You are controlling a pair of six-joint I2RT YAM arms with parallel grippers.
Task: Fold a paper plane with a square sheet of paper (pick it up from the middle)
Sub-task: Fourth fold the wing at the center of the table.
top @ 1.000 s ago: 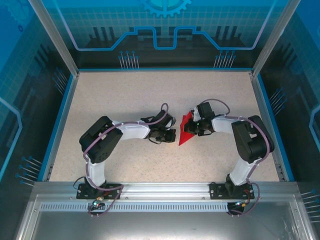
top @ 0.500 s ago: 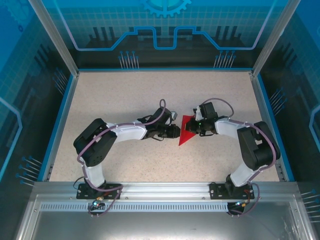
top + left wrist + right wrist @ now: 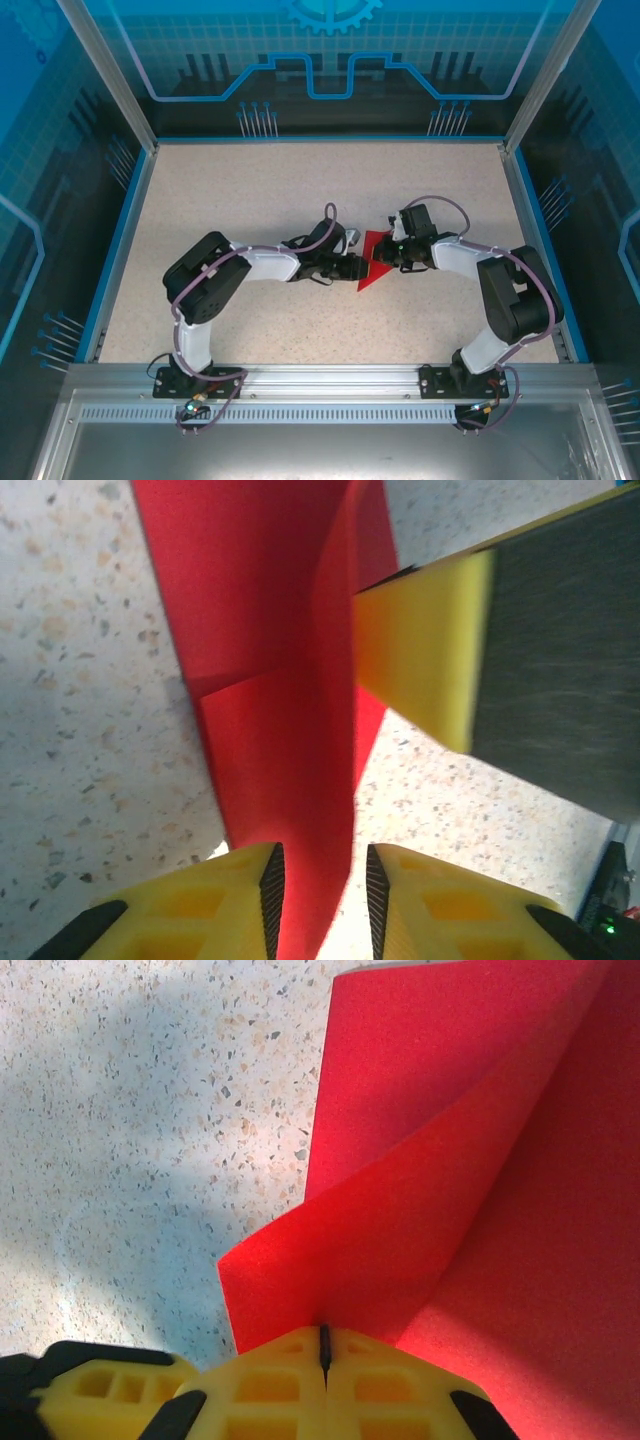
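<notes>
The paper plane (image 3: 371, 262) lies in the middle of the desk (image 3: 250, 190), between the two arms. Its long axis runs from far to near, and the point is at the near end. My right gripper (image 3: 322, 1342) is clamped on its right side. My left gripper (image 3: 320, 870) has the jaws apart with a strip of the red paper passing between them, so I judge the left one is placed to close on it.

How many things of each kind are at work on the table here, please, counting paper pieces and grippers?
Pieces of red paper: 1
Grippers: 2, the left gripper and the right gripper
Total: 3
</notes>
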